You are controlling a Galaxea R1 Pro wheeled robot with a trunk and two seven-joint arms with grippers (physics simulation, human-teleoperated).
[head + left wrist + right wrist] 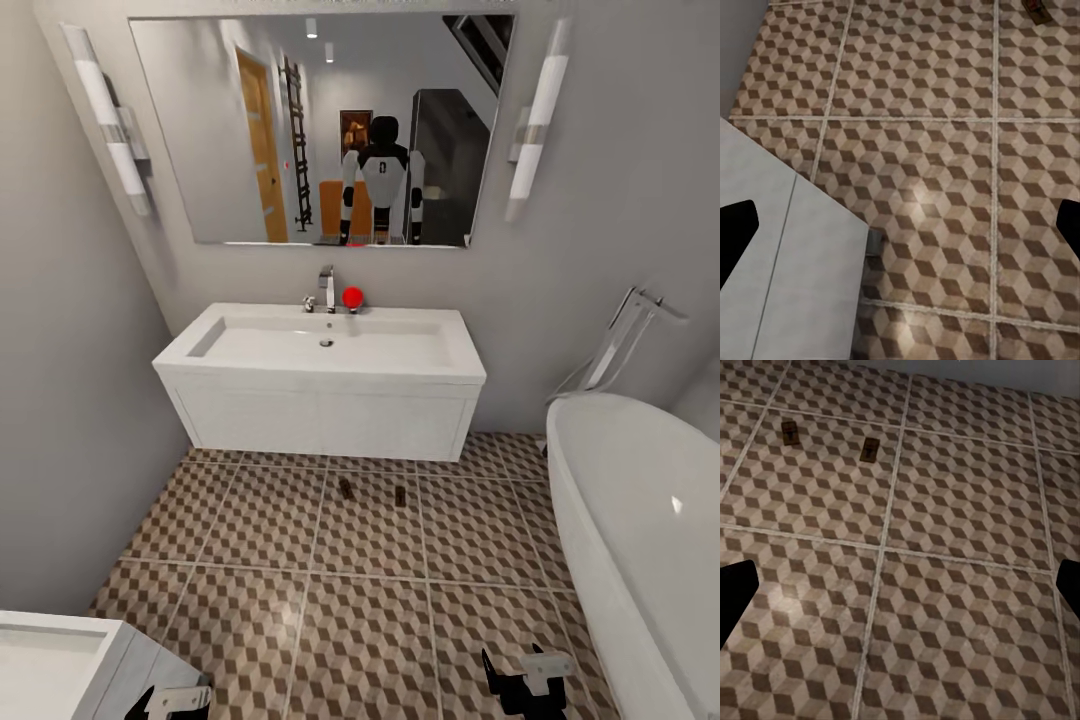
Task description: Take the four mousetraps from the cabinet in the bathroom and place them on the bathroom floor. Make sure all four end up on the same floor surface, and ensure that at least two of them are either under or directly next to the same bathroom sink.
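Two mousetraps (345,488) (401,495) lie on the bathroom floor (360,620), just in front of the white sink (325,345) and its vanity. The right wrist view has both mousetraps (790,433) (870,448) on the tiles well ahead of the fingers. One mousetrap (1036,9) shows at the edge of the left wrist view. My left gripper (170,702) (900,232) and right gripper (525,680) (900,592) hang low over the tiles, both open with nothing between their fingers. The cabinet is in view.
A white bathtub (640,520) runs along the right side. A second white unit (60,665) (787,262) stands at the near left, close beside my left gripper. A mirror (320,130) over the sink reflects the robot. Grey walls close in the left and back.
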